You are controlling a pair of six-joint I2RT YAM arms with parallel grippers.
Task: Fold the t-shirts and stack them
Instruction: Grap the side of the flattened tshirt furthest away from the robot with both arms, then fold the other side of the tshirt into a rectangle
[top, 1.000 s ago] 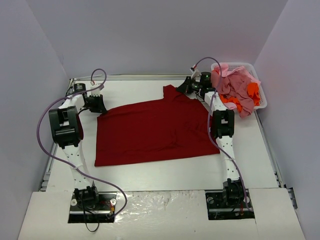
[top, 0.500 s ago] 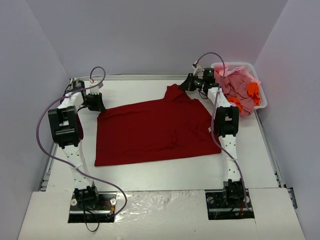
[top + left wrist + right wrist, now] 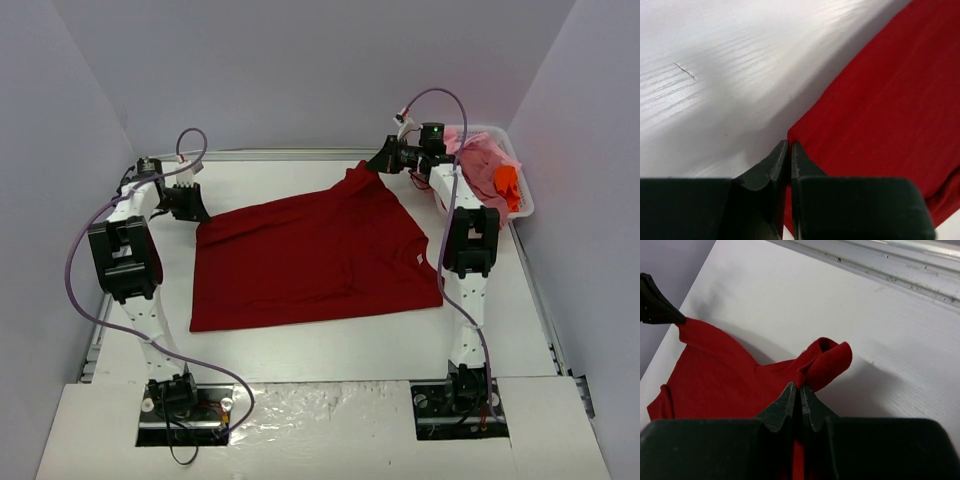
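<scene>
On the counter (image 3: pixel 300 345): a dark red t-shirt (image 3: pixel 310 255) lies spread wide, with its two far corners held by the arms.
Left tool (image 3: pixel 789 145): pressed together, pinching the shirt's far left corner just above the white surface.
Right tool (image 3: pixel 800 387): pressed together on a bunched fold at the far right corner, where the cloth curls over beyond the tips.
Basket (image 3: pixel 522 205): white, at the far right, holding pink t-shirts (image 3: pixel 478 158) and an orange t-shirt (image 3: pixel 507 181).
Change over the last second: the right tool has gone farther back and slightly right, drawing its corner along. The rumple beside the right arm is pulled out and that edge lies straighter. The left tool has barely shifted.
Writing: a small pale mark (image 3: pixel 418 258) on the shirt is too small to read.
</scene>
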